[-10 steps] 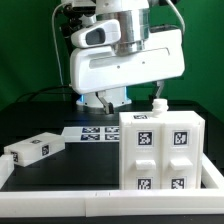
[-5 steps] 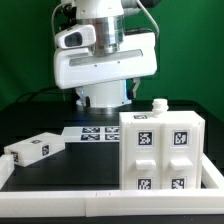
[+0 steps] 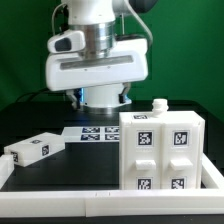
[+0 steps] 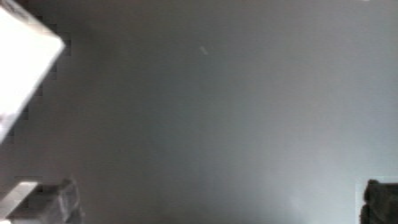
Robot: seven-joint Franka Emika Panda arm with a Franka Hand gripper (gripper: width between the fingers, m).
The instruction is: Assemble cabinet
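Your gripper (image 4: 214, 200) has wide, empty jaws; the cabinet (image 3: 160, 150) seems light, stiff, slippery (smooth plastic): grip the loose block (image 3: 33, 150) across its narrow sides.

The black worktop (image 3: 75, 170) has a white rail (image 3: 60, 198) along its near edge, running from seven to five o'clock in the exterior view. The cabinet (image 3: 160, 150) stands upright on it at four o'clock. A loose white block (image 3: 35, 148) with tags lies at eight o'clock, well apart from the cabinet. The marker board (image 3: 95, 131) lies flat between them, farther back.
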